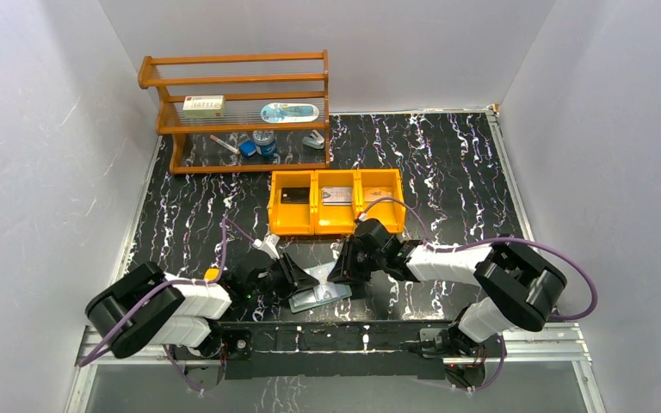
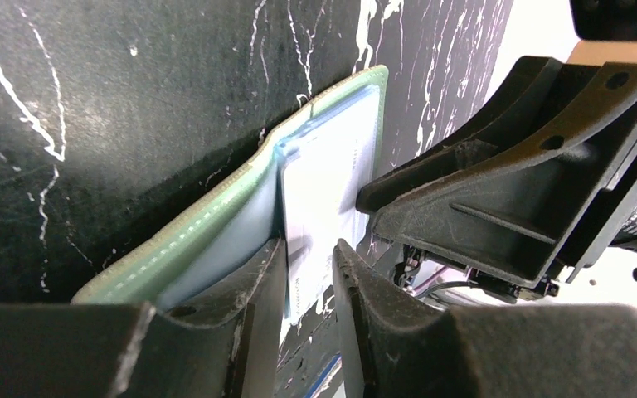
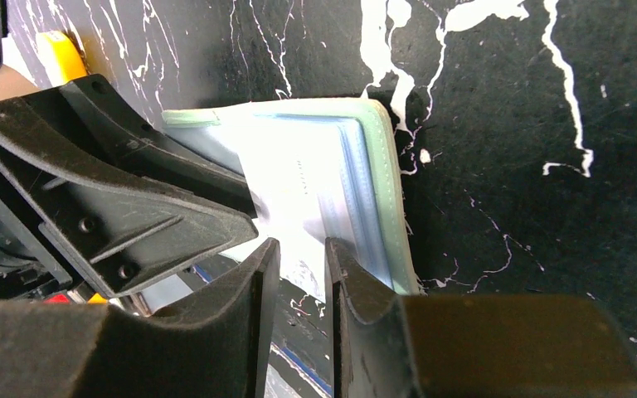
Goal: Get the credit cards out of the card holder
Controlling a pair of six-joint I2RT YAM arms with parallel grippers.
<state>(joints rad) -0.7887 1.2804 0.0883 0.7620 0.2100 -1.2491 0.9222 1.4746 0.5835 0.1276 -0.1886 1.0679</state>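
The muted-green card holder (image 1: pixel 320 296) lies open on the black marbled table between my two grippers, with a pale glossy inner face (image 2: pixel 323 182) (image 3: pixel 299 182). My left gripper (image 1: pixel 297 277) (image 2: pixel 308 242) points at its left end with a narrow gap between the jaws; the pale sheet's edge lies along one finger. My right gripper (image 1: pixel 342 274) (image 3: pixel 301 240) meets the holder from the other side, jaws slightly apart over the pale face, one finger overlapping the green rim (image 3: pixel 381 182). A black credit card (image 1: pixel 295 195) and a silver-grey one (image 1: pixel 337 196) lie in the orange tray.
The orange three-compartment tray (image 1: pixel 313 225) stands just behind the grippers; a purple cable crosses its right compartment. A wooden rack (image 1: pixel 237 112) at the back left holds a white box, a tin and small items. White walls close in both sides.
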